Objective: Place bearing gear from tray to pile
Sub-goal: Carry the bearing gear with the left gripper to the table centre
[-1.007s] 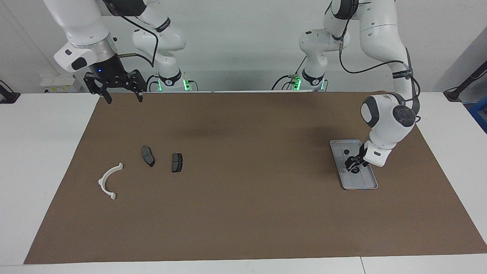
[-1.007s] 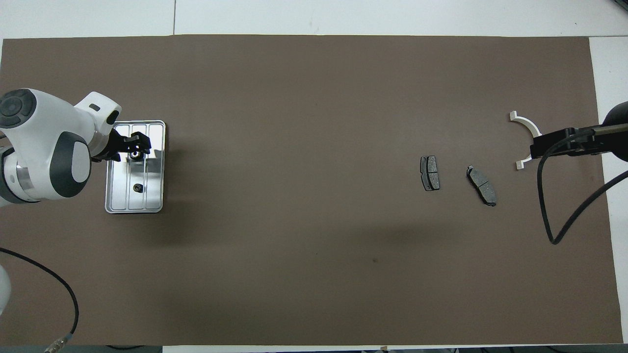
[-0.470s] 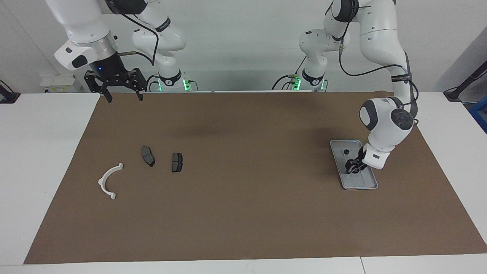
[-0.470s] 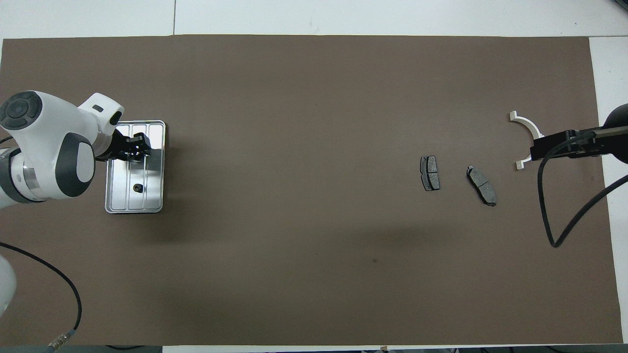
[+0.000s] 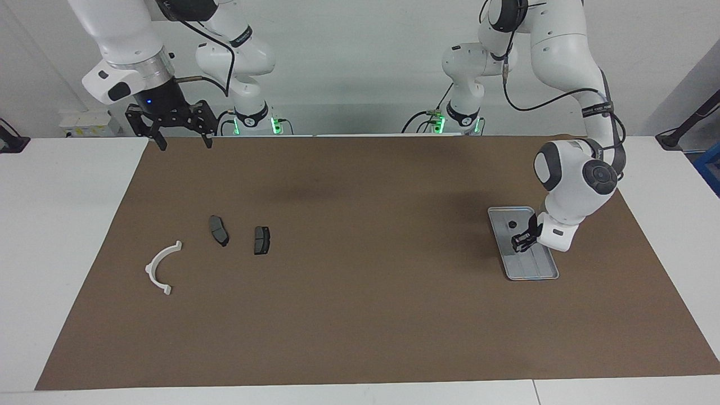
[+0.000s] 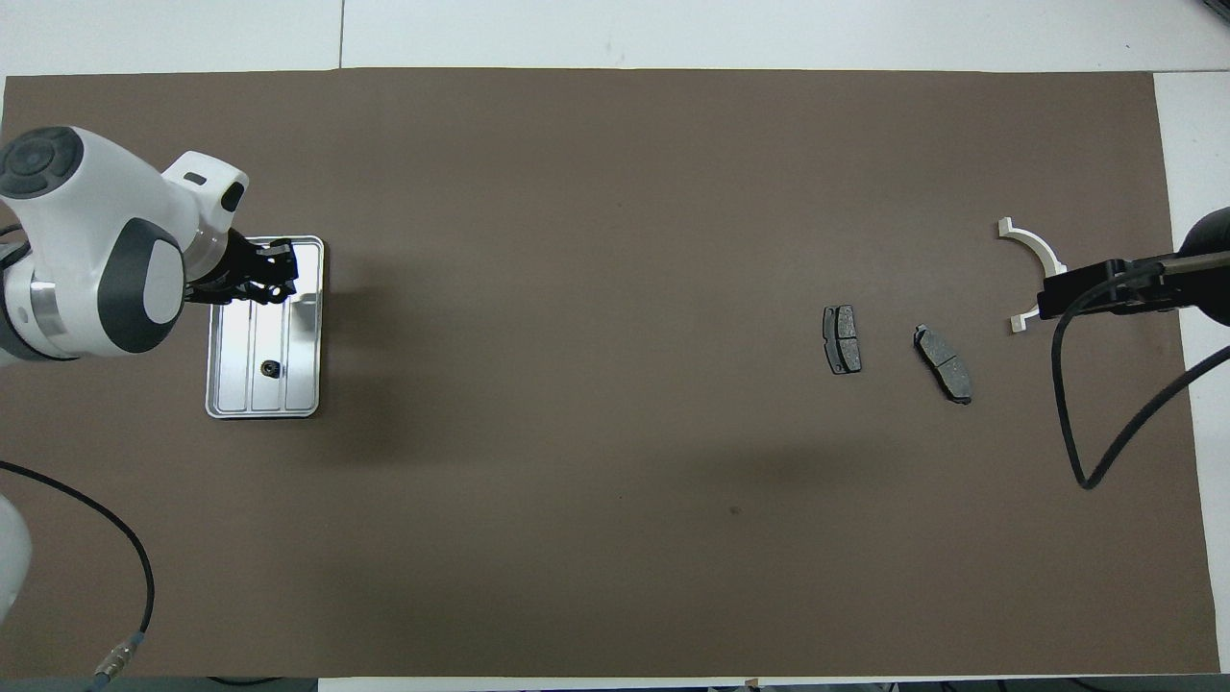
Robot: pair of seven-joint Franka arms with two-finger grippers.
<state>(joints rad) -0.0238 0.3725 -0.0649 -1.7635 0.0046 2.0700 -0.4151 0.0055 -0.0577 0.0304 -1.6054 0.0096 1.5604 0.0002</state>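
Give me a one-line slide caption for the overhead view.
Left gripper over the silver tray, one small dark part lying in it.

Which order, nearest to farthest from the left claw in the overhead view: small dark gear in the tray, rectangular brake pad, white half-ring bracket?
1. Small dark gear, in the tray under the left claw.
2. Rectangular brake pad, toward the right arm's end.
3. White half-ring bracket, closest to that end, by the waiting right claw.
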